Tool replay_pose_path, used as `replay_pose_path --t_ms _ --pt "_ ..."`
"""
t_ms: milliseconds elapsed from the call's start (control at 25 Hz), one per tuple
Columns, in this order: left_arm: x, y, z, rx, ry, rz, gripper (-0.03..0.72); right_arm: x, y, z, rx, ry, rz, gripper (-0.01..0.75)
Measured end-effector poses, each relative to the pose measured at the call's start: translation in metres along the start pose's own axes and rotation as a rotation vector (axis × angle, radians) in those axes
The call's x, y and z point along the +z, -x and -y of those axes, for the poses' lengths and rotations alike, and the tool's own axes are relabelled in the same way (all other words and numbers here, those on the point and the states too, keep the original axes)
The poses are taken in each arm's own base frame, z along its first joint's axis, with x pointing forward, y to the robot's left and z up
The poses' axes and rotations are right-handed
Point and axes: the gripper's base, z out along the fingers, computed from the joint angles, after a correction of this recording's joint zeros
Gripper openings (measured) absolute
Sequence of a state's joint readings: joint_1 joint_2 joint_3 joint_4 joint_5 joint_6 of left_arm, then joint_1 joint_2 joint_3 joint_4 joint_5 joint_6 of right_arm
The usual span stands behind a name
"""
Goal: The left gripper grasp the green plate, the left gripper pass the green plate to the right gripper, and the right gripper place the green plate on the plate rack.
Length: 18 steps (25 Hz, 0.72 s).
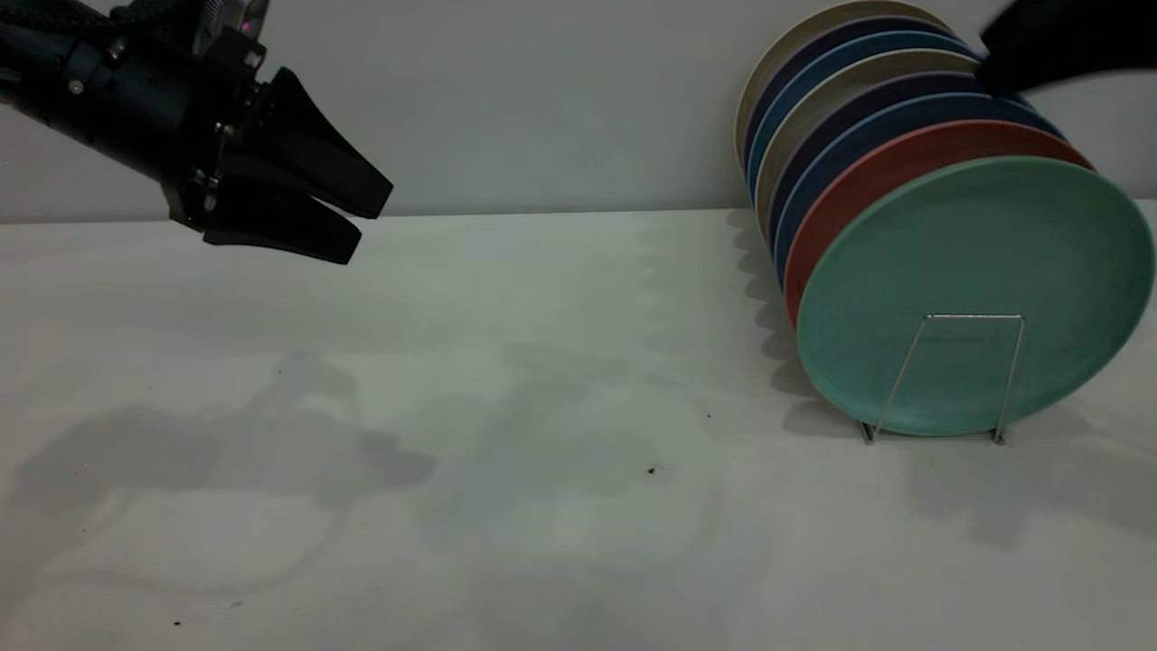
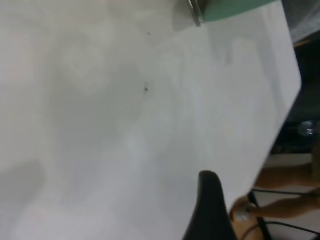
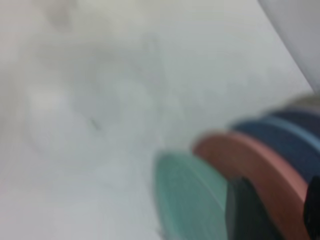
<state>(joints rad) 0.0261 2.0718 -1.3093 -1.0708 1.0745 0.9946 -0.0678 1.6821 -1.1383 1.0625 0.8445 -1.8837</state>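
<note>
green plate (image 1: 976, 294) stands on edge in plate rack (image 1: 945, 380), face forward.

We see the green plate (image 1: 976, 289), round and matte teal, standing tilted on edge in the plate rack (image 1: 949, 375), frontmost, touching a salmon plate behind.

Teal-green plate (image 1: 976, 271) (matte), salmon-pink plate (image 1: 868, 176) behind; black left gripper (image 1: 366, 217).
</note>
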Motion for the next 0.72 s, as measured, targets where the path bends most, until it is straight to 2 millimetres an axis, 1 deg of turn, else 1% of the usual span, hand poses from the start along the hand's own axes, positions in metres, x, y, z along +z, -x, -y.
replay_pose_path --t_ms 80,160,240,320,400,480,600,720 --pt "-0.006 0.003 0.007 0.001 -0.016 -0.005 0.588 -0.01 0.015 -0.007 0.131 0.033 0.076 0.303" --pt "-0.017 0.007 0.021 0.014 -0.025 -0.001 0.588 -0.024 0.029 -0.014 0.307 0.067 0.128 0.303" --pt "-0.033 0.013 0.042 0.049 -0.015 0.027 0.588 -0.039 0.043 -0.022 0.459 0.09 0.152 0.303" --pt "-0.049 0.016 0.063 0.087 0.013 0.052 0.587 -0.057 0.054 -0.034 0.563 0.111 0.141 0.304" --pt "-0.066 0.014 0.087 0.131 0.057 0.066 0.584 -0.075 0.061 -0.049 0.593 0.132 0.083 0.305" --pt "-0.085 0.008 0.114 0.185 0.13 0.076 0.582 -0.094 0.066 -0.066 0.615 0.138 0.009 0.305" --pt "-0.112 -0.008 0.149 0.225 0.264 0.085 0.582 -0.122 0.067 -0.086 0.64 0.048 -0.097 0.305" --pt "-0.137 -0.028 0.181 0.241 0.411 0.111 0.582 -0.148 0.06 -0.109 0.674 -0.087 -0.197 0.305"
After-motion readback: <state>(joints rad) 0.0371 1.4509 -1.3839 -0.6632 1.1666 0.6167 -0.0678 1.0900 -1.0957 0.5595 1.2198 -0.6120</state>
